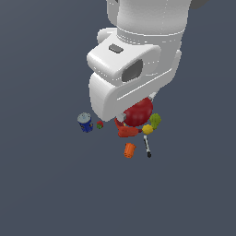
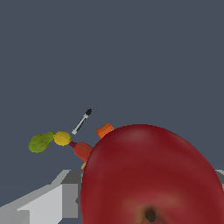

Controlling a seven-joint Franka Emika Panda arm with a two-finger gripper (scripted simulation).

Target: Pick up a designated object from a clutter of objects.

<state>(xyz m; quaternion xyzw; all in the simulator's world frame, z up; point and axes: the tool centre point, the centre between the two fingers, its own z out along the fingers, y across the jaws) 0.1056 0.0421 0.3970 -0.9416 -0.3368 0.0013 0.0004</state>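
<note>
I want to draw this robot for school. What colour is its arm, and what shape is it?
The arm is glossy white, made of chunky rounded blocks stacked together. One block has a dark grey oval patch and a small grey button-like mark on top. No cables show. Its tool is mostly hidden; in the wrist view only blocky pale grey finger parts appear.

arm (image 1: 138, 55): white, reaches down from the top of the exterior view, wrist bent over the clutter
gripper (image 2: 65, 199): two grey fingers visible, one on each side of the apple (image 2: 148, 175); grip on it unclear
</note>
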